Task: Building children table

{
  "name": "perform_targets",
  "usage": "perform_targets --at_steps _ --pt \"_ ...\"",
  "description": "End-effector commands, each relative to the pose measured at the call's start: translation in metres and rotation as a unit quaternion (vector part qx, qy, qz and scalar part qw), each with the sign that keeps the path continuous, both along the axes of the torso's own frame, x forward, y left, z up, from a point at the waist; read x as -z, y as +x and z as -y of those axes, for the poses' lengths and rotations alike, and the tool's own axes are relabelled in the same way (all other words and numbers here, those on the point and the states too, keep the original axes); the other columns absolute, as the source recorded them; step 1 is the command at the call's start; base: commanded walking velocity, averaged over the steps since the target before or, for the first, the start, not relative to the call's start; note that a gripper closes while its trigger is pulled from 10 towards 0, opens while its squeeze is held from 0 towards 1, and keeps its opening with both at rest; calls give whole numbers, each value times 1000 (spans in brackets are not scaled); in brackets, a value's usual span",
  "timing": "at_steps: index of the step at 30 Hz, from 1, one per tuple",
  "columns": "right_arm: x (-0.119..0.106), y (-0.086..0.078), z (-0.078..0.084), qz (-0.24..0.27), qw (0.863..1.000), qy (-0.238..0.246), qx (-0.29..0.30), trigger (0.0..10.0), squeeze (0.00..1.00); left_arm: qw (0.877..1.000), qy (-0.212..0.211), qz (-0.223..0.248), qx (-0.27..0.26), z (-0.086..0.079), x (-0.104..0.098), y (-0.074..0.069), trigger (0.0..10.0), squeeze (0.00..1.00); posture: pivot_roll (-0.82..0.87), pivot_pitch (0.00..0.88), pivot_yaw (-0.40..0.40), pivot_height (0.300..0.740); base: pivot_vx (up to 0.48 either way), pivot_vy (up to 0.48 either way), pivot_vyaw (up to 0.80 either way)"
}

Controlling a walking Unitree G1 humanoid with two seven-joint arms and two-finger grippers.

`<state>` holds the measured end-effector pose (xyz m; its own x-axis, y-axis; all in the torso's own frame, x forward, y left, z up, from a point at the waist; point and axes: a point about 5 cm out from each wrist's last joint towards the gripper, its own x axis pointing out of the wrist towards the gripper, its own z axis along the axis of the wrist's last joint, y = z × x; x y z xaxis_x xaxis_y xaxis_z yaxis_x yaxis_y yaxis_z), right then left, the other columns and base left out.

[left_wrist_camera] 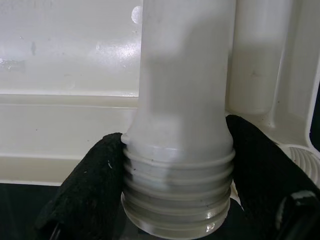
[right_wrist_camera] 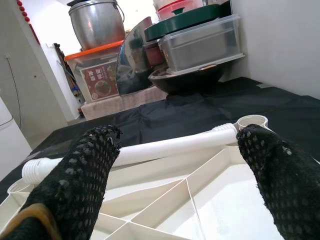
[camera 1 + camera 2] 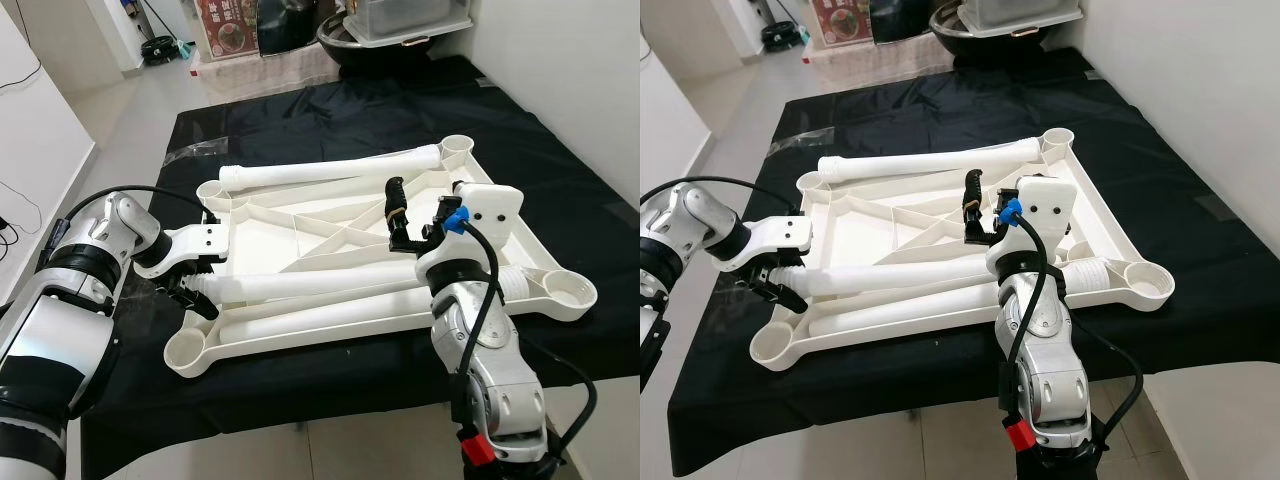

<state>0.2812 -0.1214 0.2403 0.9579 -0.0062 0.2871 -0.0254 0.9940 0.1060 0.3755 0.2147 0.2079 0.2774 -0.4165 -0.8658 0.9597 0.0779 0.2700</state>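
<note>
My left gripper (image 3: 190, 285) clamps a white leg's (image 3: 300, 285) threaded end at centre left, on the upturned tabletop (image 3: 330, 235); my right gripper (image 3: 398, 215) hangs open above its middle. Black cloth (image 3: 560, 190) covers the bench, with pots and tubs (image 2: 195, 45) stacked upper right.

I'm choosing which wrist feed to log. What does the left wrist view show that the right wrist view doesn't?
Left wrist view: the left hand clamped on a table leg at its threaded end.

Right wrist view: the right hand open and holding nothing, another leg, plus pots and boxes behind.

Both: the white upturned tabletop.
</note>
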Motion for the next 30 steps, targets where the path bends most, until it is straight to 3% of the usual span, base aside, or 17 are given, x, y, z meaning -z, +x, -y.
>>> perform_targets --at_steps 1,6,7,8,9,16,19,23,25,28,29,30 --pt "3 -2 -3 -6 1000 -2 -6 10000 0 999 15 -31 -17 -12 10 -6 0 0 63 160 133 740 0 0 0" --pt "3 0 -3 -7 1000 2 -4 10000 0 1000 1 0 -23 -12 9 -4 0 0 62 150 133 740 0 0 0" --pt "0 2 -3 0 1000 5 -6 10000 0 999 -15 21 -31 -11 9 -2 9333 0 60 141 127 740 0 0 0" --pt "0 2 -3 0 1000 5 -6 10000 0 999 -15 21 -31 -11 9 -2 9333 0 60 141 127 740 0 0 0" --pt "-4 4 -3 9 1000 10 -8 10000 0 998 -32 39 -38 -10 8 0 10000 0 60 137 126 740 0 0 0" --pt "-30 17 5 58 998 16 -2 10000 0 991 -84 92 -46 -16 11 -3 10000 0 67 99 101 740 0 0 0" --pt "-31 18 6 62 998 15 -2 10000 0 987 -100 113 -49 -18 10 -3 10000 0 68 93 96 740 0 0 0" --pt "-27 19 6 58 998 20 -4 10000 0 972 -144 174 -67 -18 11 -4 10000 0 73 79 87 740 0 0 0" --pt "-27 19 6 58 998 20 -4 10000 0 972 -144 174 -67 -18 11 -4 10000 0 73 79 87 740 0 0 0" --pt "-26 19 6 60 998 25 -14 10000 0 948 -181 242 -102 -16 21 -10 10000 0 74 71 84 740 0 0 0" --pt "-26 19 6 60 998 25 -14 10000 0 948 -181 242 -102 -16 21 -10 10000 0 74 71 84 740 0 0 0" --pt "-26 19 5 60 998 28 -20 10000 0 939 -194 260 -117 -14 26 -13 10000 0 73 69 82 740 0 0 0"
